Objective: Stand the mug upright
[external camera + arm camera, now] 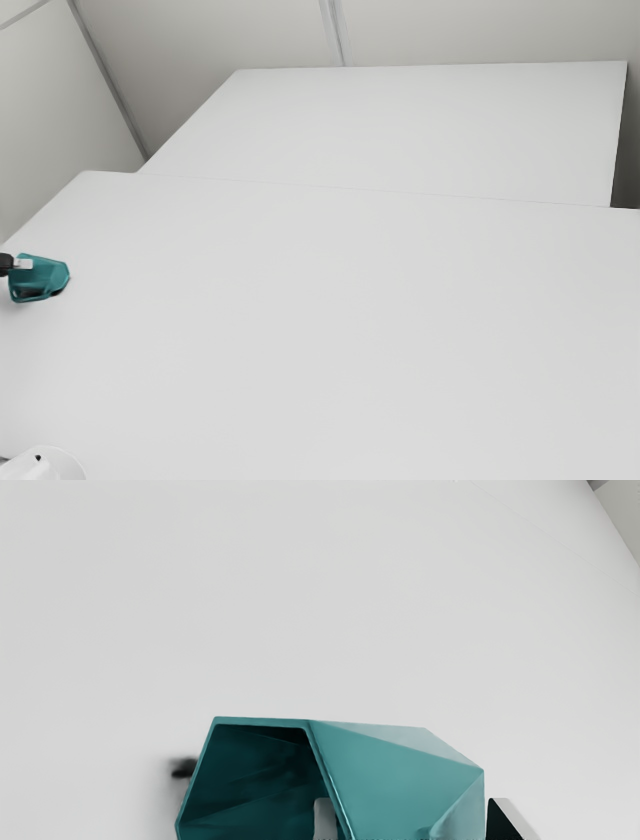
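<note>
Lying tipped on the surface (330, 330), the mug (395, 775) is running mouth-to-base between the end effector's (411, 810) parted fingers (one's poking into the mouth, other's sitting just past the base), so I'm guessing righting's hinging on that axis.

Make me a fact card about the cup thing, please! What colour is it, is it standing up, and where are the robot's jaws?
thing: mug
colour: teal
pose: tipped on its side
place: exterior view's left edge, over the white table
jaws: apart, one in the mug's mouth, one just past its bottom
</note>
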`<state>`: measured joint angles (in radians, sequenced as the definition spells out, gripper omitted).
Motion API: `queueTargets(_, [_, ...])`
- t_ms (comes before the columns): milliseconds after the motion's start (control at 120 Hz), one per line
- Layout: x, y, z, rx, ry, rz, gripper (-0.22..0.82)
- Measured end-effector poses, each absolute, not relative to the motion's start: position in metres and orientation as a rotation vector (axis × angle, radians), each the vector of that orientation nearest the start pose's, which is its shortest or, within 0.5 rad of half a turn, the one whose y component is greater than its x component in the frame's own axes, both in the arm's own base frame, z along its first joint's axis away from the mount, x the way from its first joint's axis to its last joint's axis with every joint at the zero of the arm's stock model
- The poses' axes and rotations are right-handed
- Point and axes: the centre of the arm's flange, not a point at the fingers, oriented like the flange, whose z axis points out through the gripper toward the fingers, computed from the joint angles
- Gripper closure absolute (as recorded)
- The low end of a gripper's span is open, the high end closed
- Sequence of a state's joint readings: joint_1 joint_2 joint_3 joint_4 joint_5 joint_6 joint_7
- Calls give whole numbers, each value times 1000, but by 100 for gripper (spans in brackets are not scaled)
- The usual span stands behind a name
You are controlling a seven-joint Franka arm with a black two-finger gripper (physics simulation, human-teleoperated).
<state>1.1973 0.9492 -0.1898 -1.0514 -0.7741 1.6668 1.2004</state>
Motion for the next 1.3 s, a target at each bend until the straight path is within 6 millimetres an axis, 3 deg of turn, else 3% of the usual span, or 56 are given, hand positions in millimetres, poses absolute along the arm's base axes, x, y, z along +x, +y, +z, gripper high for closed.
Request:
queueTargets(83, [422,624,286,2335,75,871,57])
queueTargets(225, [440,614,310,2354,26,880,69])
queueTargets(433, [456,601,309,2360,15,859,75])
queueTargets(542, [469,588,327,2392,-10,835,77])
queueTargets(642, [502,543,364,2458,-95,758,78])
queueTargets(725, [531,490,401,2561,-186,647,78])
queueTargets(858, [550,386,458,2762,-293,464,78])
queueTargets(958, [559,326,490,2907,-342,368,78])
queueTargets(1142, [557,237,494,3070,-287,257,78])
queueTargets(1300, [542,167,496,3148,-171,238,78])
